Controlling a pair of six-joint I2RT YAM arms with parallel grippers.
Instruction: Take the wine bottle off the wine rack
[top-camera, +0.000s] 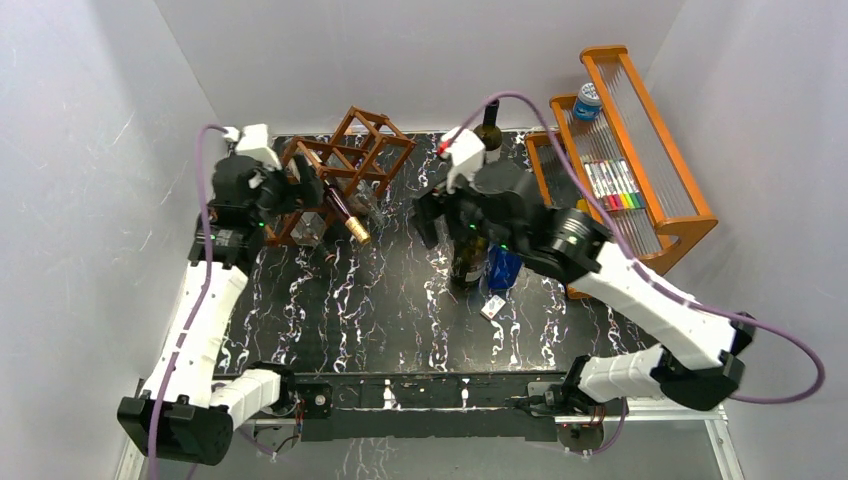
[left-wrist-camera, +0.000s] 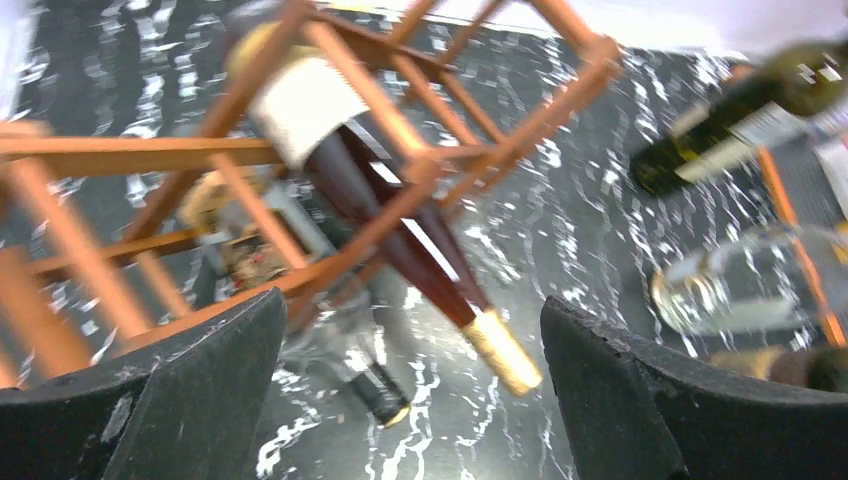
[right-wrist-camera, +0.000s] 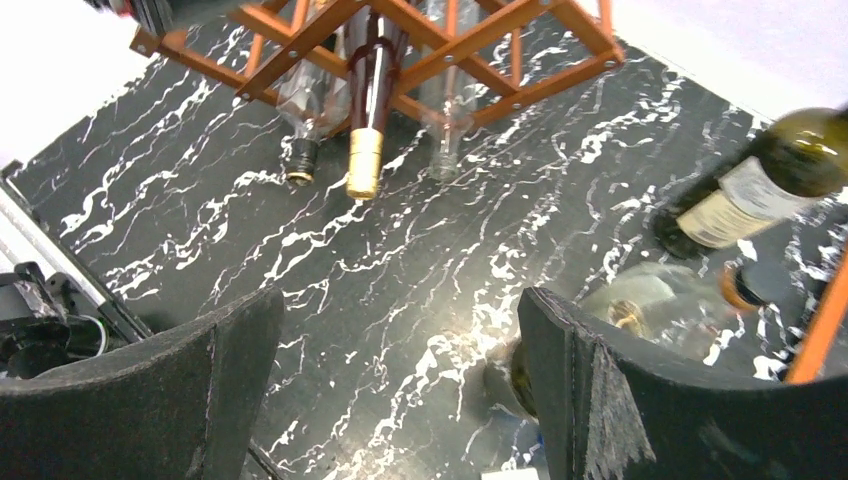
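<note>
The wine rack (top-camera: 350, 160) is a dark reddish-brown lattice at the back left of the table. It also shows in the left wrist view (left-wrist-camera: 420, 165) and the right wrist view (right-wrist-camera: 450, 50). A dark red wine bottle (top-camera: 340, 208) with a gold foil neck lies in it, neck sticking out toward the front. Its foil shows in both wrist views (left-wrist-camera: 500, 350) (right-wrist-camera: 364, 163). My left gripper (top-camera: 302, 188) is open and empty at the rack's left end; the fingers (left-wrist-camera: 190, 390) touch nothing. My right gripper (top-camera: 428, 215) is open and empty, right of the rack.
Two clear bottles (right-wrist-camera: 300, 150) (right-wrist-camera: 445, 150) lie in the rack's lower cells. Dark bottles stand mid-table (top-camera: 468, 258) and at the back (top-camera: 488, 130). A blue packet (top-camera: 503, 268) lies beside the mid-table bottle. An orange shelf (top-camera: 690, 215) stands at the right.
</note>
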